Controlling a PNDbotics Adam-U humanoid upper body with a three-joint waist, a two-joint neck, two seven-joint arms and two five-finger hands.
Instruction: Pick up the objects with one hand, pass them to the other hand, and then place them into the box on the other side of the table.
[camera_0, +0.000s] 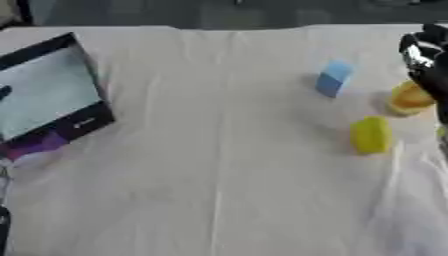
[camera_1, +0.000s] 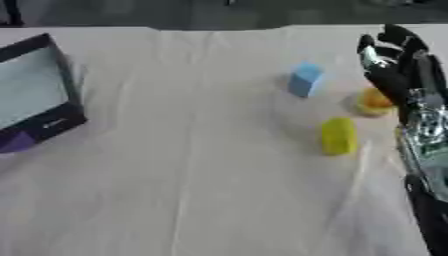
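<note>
Three small objects lie on the right part of the white-clothed table: a light blue block, a yellow-orange rounded object and a yellow oblong object. My right hand hovers at the right edge, just above and to the right of the orange object, its black fingers curled with nothing in them. A box with dark walls and a pale inside sits tilted at the left side of the table. A bit of my left hand shows at the left edge of the left eye view.
A white cloth covers the table. My right forearm runs down the right edge. A dark floor lies beyond the table's far edge.
</note>
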